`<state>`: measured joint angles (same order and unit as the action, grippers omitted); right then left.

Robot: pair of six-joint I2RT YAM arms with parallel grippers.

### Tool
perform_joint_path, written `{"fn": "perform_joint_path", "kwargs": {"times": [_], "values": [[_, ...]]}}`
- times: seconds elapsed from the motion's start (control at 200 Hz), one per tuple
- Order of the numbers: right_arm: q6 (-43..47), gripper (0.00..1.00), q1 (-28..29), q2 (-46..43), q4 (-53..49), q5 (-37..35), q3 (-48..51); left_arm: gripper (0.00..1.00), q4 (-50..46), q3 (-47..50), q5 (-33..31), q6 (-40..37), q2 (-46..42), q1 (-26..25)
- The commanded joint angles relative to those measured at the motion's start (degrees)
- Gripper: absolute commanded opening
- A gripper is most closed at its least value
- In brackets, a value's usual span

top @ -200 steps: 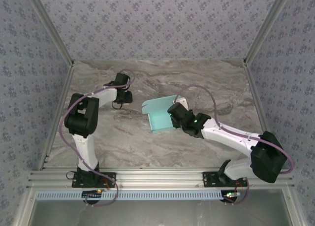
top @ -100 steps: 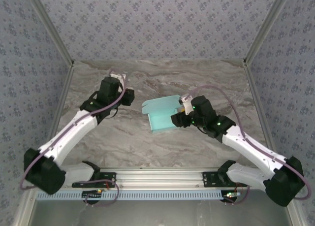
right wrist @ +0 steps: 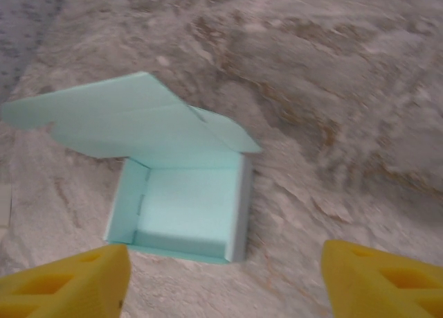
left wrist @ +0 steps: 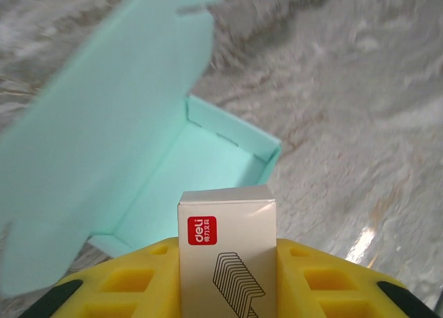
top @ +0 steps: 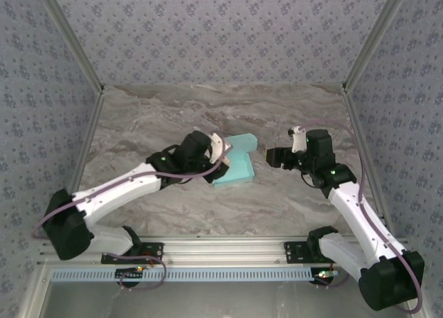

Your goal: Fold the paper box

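Yellow jaws of the left gripper [left wrist: 227, 266] squeeze a small white carton [left wrist: 227, 228]. Just past it, the light blue paper box [left wrist: 201, 172] sits open on the marble table [left wrist: 360, 89], lid up. Near its other side hangs the right gripper [right wrist: 225, 273], jaws wide apart.

The top camera sits high behind the arm bases, looking down and forward over the whole marble tabletop [top: 291, 117]. The left wrist camera peers closely over the left pincer [left wrist: 228, 269] and its staples box [left wrist: 227, 249] into the paper box [left wrist: 208, 172]. The right wrist camera, past the right pincer [right wrist: 221, 287], views the same paper box from further back.
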<state>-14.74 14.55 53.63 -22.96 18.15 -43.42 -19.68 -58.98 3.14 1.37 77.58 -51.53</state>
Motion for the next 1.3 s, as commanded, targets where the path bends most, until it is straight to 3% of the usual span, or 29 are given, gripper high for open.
{"fn": "perform_joint_path", "kwargs": {"times": [0.0, 0.26, 0.515, 0.899, 1.294], "values": [[-1.6, 0.78, -0.6, -1.7, -6.7, -6.6, -1.0, 0.33, -0.9, -3.8, -1.9, -6.6, 4.8, -1.5], [-2.0, 0.79, -0.6, -3.5, -6.4, -9.5, 1.3, 0.32, -3.0, -10.8, -10.8, -11.8, 18.2, -2.3], [-2.2, 0.79, -0.6, -4.1, -5.7, -10.3, 2.6, 0.33, -3.7, -14.8, -13.1, -14.9, 26.8, -2.3], [-2.5, 0.79, -0.6, -4.0, -5.1, -10.4, 3.4, 0.37, -2.0, -16.9, -13.0, -16.2, 32.5, -2.1], [-2.6, 0.79, -0.6, -3.8, -4.6, -10.2, 3.5, 0.47, -2.0, -16.7, -13.3, -15.3, 28.9, -2.0]]}}
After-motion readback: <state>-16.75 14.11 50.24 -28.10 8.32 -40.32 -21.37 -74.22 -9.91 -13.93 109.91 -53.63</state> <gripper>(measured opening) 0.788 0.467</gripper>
